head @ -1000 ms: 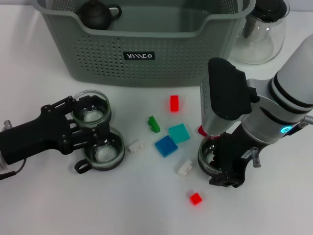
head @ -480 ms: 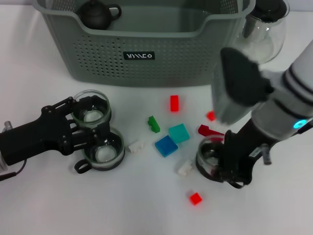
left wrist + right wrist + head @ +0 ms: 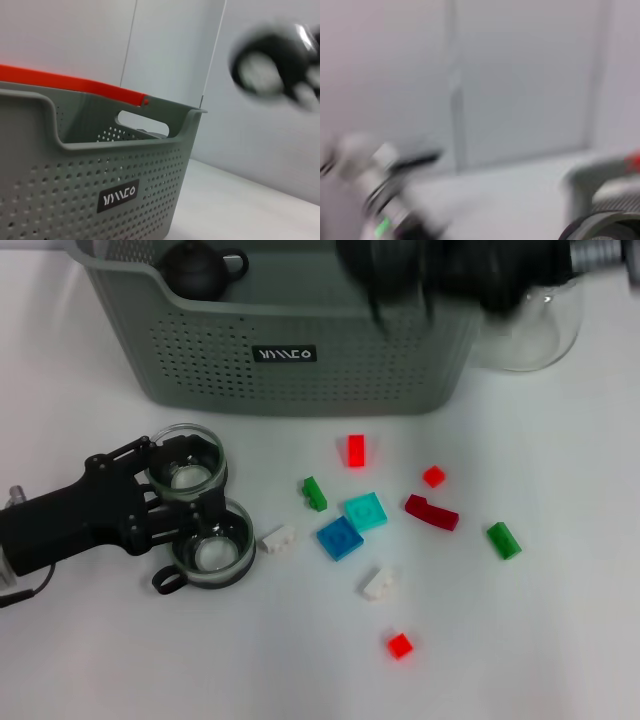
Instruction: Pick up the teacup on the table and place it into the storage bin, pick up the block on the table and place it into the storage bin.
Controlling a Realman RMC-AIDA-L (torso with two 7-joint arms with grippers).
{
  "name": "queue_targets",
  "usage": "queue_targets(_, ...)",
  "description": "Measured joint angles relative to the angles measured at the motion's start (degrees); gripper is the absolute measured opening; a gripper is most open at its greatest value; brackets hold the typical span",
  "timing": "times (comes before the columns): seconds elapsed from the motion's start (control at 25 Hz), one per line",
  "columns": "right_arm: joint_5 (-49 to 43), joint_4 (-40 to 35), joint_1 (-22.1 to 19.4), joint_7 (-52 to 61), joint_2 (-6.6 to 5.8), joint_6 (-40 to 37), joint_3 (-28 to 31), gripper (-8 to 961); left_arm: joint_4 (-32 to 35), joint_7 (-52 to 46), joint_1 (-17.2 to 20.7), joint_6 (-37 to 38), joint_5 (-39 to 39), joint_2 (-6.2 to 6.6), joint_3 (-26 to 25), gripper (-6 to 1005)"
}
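Note:
The storage bin [image 3: 400, 370] stands at the back, also filling the left wrist view [image 3: 60, 195]. My right gripper [image 3: 400, 280] is a dark blur above the bin's right half; the right wrist view shows a round dark rim, the teacup [image 3: 600, 225], held under it. Two more glass teacups [image 3: 187, 466] [image 3: 213, 550] stand at the left. My left gripper [image 3: 185, 502] is held low over the table, open, with the farther teacup below its fingers. Several blocks lie scattered on the table: red [image 3: 356, 450], green [image 3: 315, 493], teal [image 3: 366, 511], blue [image 3: 340, 537].
A black teapot [image 3: 200, 268] sits in the bin's left corner. A glass pitcher [image 3: 545, 330] stands right of the bin. More blocks: white [image 3: 279, 538] [image 3: 378, 583], red [image 3: 400, 645] [image 3: 433, 476], dark red [image 3: 432, 512], green [image 3: 504, 540].
My right gripper has risen fast from the table's right side to above the bin, and the teacup it gripped has left the table. Blocks it hid now show. The left arm is still.

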Motion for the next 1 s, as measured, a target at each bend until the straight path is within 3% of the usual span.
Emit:
queue_targets(0.2,0.77,1.10,1.84,3.16,0.08,21.59,-8.58,63,-0.06,-0.30,-0.97,-0.01,-0.05,0.00,0.33,858)
queue_targets(0.36,-9.91,6.17,9.21,15.49,-0.03,35.25,-15.60,61,-0.09,-0.40,-1.21,0.03,-0.04,0.00,0.37,858)
queue_targets(0.72,-39.76,37.84,33.75,36.75,-0.16,49.59,-16.37,60,-0.71,-0.44,-1.22,0.24,-0.32,-0.09,0.29,858)
queue_targets(0.88,-45.14,49.15,38.83,38.35,-0.49,53.97,-16.09,60,-0.77,-0.45,-1.22,0.18,-0.24,-0.09,0.21,858)
queue_targets(1.0,-45.77,51.34,38.67,37.90,-0.50,54.49,-16.28,60,-0.79,-0.44,-1.11,0.06,-0.26,-0.09,0.21,858)
